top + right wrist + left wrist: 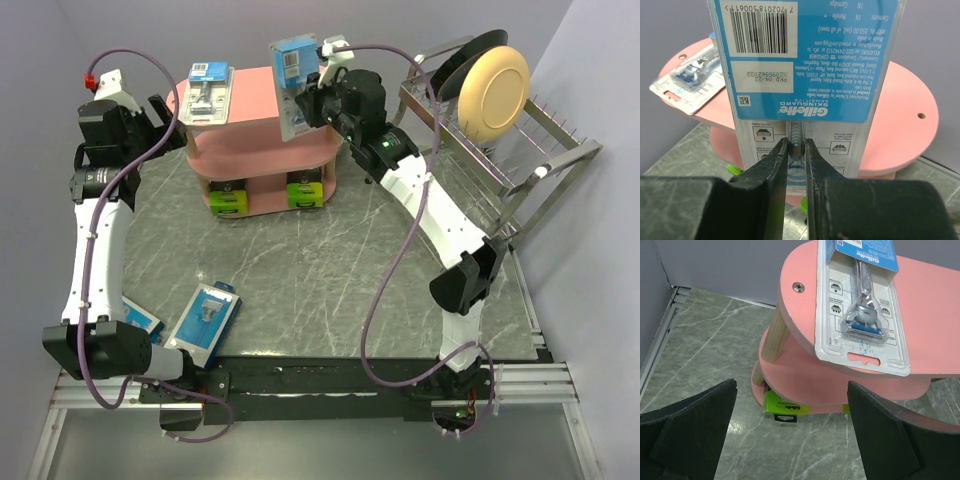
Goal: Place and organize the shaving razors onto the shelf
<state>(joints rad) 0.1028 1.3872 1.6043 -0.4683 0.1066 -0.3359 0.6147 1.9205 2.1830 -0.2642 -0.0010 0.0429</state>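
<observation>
A grey marbled table [300, 270] fills the view, closed in by pale lilac walls. Nearest, by the left arm's base, a blue-carded pack [208, 316] lies flat. A second blue-carded pack [140, 320] shows just beside it, partly hidden under the arm. Both are well apart from the shelf [258, 95], which stands further back.

On its bottom tier sit the left black box [228, 196] and the right black box [305, 190], lime-green ends outward. A laid blister pack [862, 315] rests flat on the left half of the top board, its hang-tab end reaching the board's edge.

The step in hand looks like stocking the top tier. The right gripper [796, 150] is pinched tight on the held blister pack [805, 60], which stands on end over the board's bare right half. I cannot tell whether it touches the board.

The next move calls for tipping this pack down flat beside the laid one, lined up with it, then letting go. The grip is narrow and the plastic slick, so the pack may swivel.

The right arm [430, 210] stretches diagonally from its near-right base, elbow low, wrist turned toward the shelf. The left arm [95, 240] runs up the table's left edge. The left gripper [790, 435] hangs just beside the shelf's left end, jaws spread wide with nothing between them.

Farthest right stands a silver dish rack [540, 170] holding a cream plate [493, 92].
</observation>
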